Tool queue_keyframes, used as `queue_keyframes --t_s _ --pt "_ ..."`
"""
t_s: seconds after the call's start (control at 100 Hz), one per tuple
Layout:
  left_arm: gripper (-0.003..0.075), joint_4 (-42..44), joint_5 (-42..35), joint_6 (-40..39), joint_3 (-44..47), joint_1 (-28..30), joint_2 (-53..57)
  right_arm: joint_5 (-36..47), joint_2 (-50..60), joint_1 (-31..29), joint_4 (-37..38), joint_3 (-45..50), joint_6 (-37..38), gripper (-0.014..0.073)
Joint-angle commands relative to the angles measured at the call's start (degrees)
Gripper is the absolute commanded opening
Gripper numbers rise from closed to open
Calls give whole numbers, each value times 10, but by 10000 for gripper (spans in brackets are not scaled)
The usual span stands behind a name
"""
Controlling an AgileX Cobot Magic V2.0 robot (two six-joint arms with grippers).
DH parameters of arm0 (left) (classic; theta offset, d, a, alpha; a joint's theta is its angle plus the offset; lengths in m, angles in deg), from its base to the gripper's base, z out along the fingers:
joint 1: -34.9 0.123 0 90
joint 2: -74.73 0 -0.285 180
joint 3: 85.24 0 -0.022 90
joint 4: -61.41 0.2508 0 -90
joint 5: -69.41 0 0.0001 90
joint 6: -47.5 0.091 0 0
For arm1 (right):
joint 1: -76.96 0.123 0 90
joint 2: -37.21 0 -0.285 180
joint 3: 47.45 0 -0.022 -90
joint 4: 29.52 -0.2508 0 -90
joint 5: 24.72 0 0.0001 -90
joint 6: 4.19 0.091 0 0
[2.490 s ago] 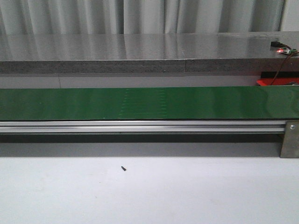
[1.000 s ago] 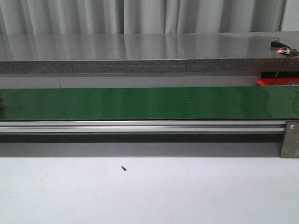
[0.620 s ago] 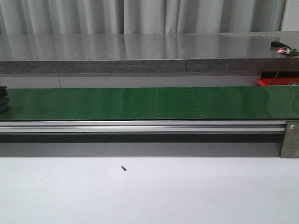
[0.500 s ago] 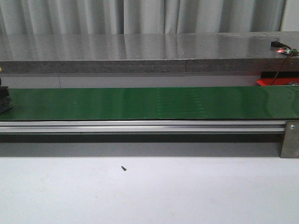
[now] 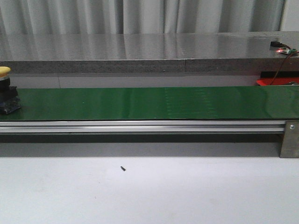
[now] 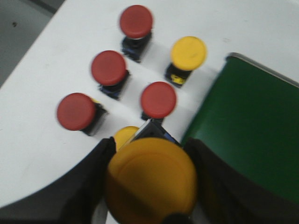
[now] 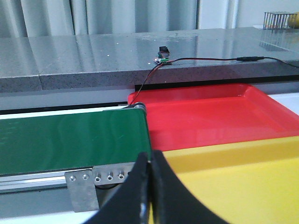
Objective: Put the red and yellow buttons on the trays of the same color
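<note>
My left gripper (image 6: 150,154) is shut on a yellow button (image 6: 149,179), one black finger on each side of its cap. Beyond it, several red buttons (image 6: 109,67) and a yellow button (image 6: 188,52) stand on the white table, and another yellow one (image 6: 124,136) is half hidden behind the held one. In the front view a yellow button (image 5: 4,71) on a dark base shows at the far left over the green belt (image 5: 149,102). My right gripper (image 7: 150,161) is shut and empty, by the belt's end, near the red tray (image 7: 205,116) and yellow tray (image 7: 243,186).
The belt (image 6: 252,135) runs beside the group of buttons. A grey stone ledge (image 5: 140,51) lies behind the belt, with a small circuit board and cable (image 7: 163,58) on it. A metal bracket (image 7: 84,186) ends the belt rail. A dark speck (image 5: 123,168) lies on the white table.
The yellow button on its dark base has come in from the left edge of the front view and moved right over the belt. A pale patch on the belt has shifted right.
</note>
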Motion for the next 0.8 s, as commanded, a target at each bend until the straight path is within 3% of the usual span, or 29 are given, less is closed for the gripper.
queue_keyframes --t_s 0.0,0.16,0.5,0.57,0.69,0.79 --pt "230 -1 -23 3 -20 -33 20 46 11 -2 6 -11 -2 -57" --pt "230 2 -31 2 -20 -72 -4 46 11 -2 6 -11 -2 -57" --pt "240 -15 -35 2 -20 -79 -48 46 11 -2 6 -11 -2 -57" --pt "293 -15 -37 3 -20 -79 -49 46 11 -2 6 -11 -2 -57" --pt "482 -18 -42 3 -20 -79 -49 46 11 -2 6 -11 -2 -57" --pt "584 -25 -42 5 -20 -79 -49 46 11 -2 6 -11 -2 -57"
